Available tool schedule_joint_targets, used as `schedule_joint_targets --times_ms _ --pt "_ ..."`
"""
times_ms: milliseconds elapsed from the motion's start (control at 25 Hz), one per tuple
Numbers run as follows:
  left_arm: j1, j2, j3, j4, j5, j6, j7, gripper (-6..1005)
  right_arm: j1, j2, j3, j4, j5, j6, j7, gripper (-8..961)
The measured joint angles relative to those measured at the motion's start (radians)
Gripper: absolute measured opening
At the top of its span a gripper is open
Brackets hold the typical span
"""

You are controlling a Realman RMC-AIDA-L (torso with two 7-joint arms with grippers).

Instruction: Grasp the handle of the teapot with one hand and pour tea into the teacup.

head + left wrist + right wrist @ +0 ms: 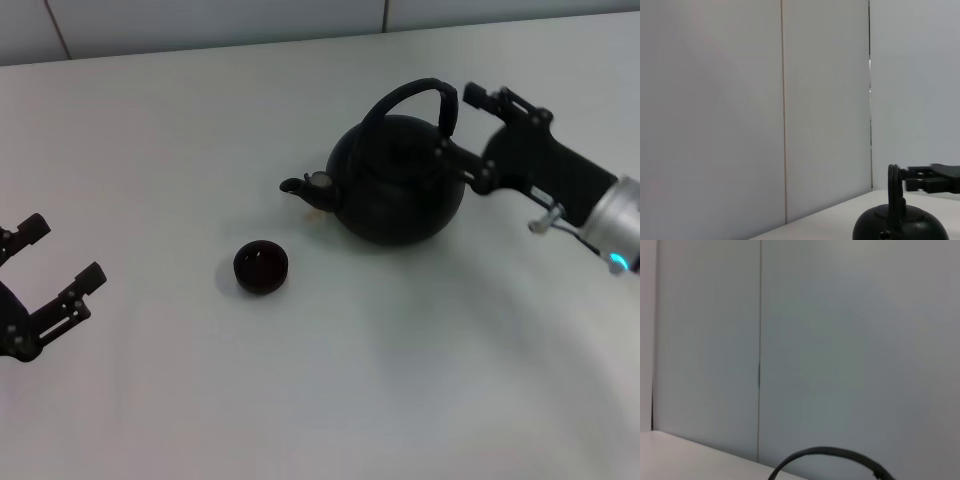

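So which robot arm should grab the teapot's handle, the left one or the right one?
The right one, probably. The right gripper is open right beside the handle of the teapot. The left gripper sits far off at the table's edge, beyond the teacup.

bare table (pixel 400 380) fills the lower centre and right of the frame. the teacup (pixel 261 267) sits apart from the teapot (pixel 398 178), whose spout points into the gap between them.
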State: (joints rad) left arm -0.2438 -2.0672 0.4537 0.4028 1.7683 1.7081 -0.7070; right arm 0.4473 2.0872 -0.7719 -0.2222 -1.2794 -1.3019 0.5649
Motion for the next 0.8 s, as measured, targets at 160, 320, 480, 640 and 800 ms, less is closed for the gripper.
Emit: schedule_joint_targets --times_ms 160,320,480,640,800 --pt "-0.003 0.001 -0.004 -0.009 -0.001 -0.004 -0.002 803 -0.086 0.0 0.006 0.006 0.002 -0.079 -0.003 739" --pt "-0.004 0.002 -0.001 -0.023 -0.001 -0.004 0.002 802 -0.196 -0.002 0.057 0.012 0.014 -0.174 -0.029 739" --pt "-0.006 0.003 0.003 -0.025 0.001 0.002 0.001 802 -0.213 -0.004 0.077 0.024 0.015 -0.186 -0.036 739" --pt "-0.006 0.003 0.003 -0.025 0.005 0.003 -0.001 802 -0.21 -0.006 0.078 0.027 0.012 -0.189 -0.034 739" --pt "-0.006 0.003 0.004 -0.027 0.006 0.003 -0.001 802 -0.204 -0.009 0.069 0.021 -0.002 -0.218 0.0 740"
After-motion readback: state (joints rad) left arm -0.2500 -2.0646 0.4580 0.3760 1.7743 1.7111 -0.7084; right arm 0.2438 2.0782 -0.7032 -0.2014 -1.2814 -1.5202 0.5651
